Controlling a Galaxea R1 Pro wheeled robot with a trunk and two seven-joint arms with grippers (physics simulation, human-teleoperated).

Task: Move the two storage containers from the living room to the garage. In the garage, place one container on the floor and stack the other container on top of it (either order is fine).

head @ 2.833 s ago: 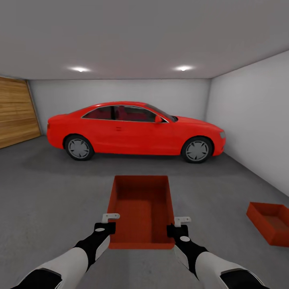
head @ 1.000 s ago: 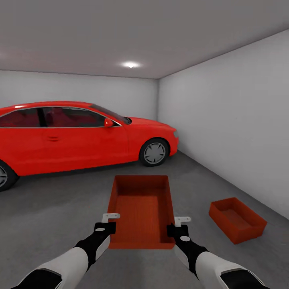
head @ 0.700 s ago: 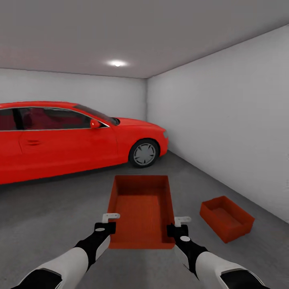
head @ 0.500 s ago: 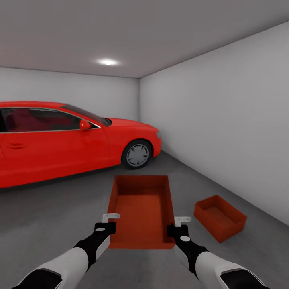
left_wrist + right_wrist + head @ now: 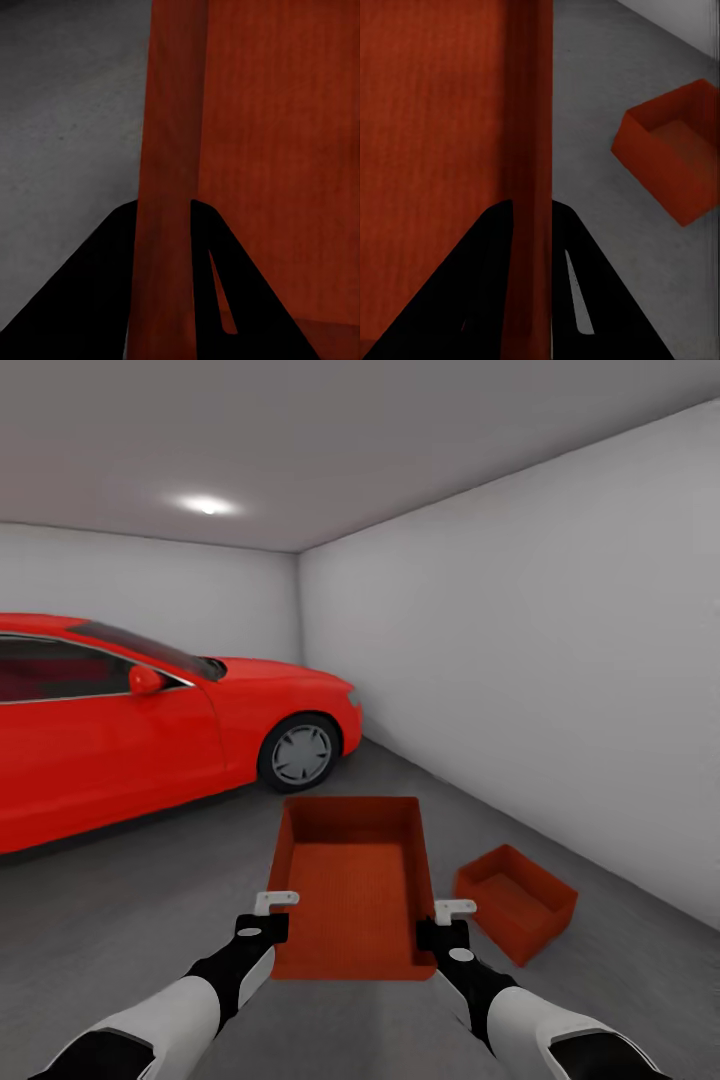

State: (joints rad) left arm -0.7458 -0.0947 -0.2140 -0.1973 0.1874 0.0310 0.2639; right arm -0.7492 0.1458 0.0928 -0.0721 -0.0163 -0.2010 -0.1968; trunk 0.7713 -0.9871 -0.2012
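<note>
- Two orange-red bins show in the head view: one bin (image 5: pixel 352 885) is carried level in front of the robot, above the grey concrete floor (image 5: pixel 120 920), and the other bin (image 5: pixel 515 900) sits on that floor just to the right of it, near the pale wall (image 5: pixel 540 680).
- The left gripper (image 5: pixel 270 915) is clamped on the carried bin's left side wall, near the corner closest to the robot. In the left wrist view its two dark fingers (image 5: pixel 97 292) lie on either side of the thin red wall, pinching it.
- The right gripper (image 5: pixel 447 922) grips the opposite side wall in the same way, near the right-hand corner closest to the robot. In the right wrist view its dark fingers (image 5: pixel 600 300) close on the wall from both faces.
- The carried bin has no lid; its inside is bare red plastic with a faint ribbed floor.
- The bin on the floor is turned at an angle to the carried one, open side up, and it appears again in the right wrist view (image 5: pixel 675 150), apart from the held wall.
- A red car (image 5: pixel 130 740) stands to the left and further back, its front wheel toward the corner of the room.
- A round ceiling light (image 5: pixel 207 505) glows above the car.
</note>
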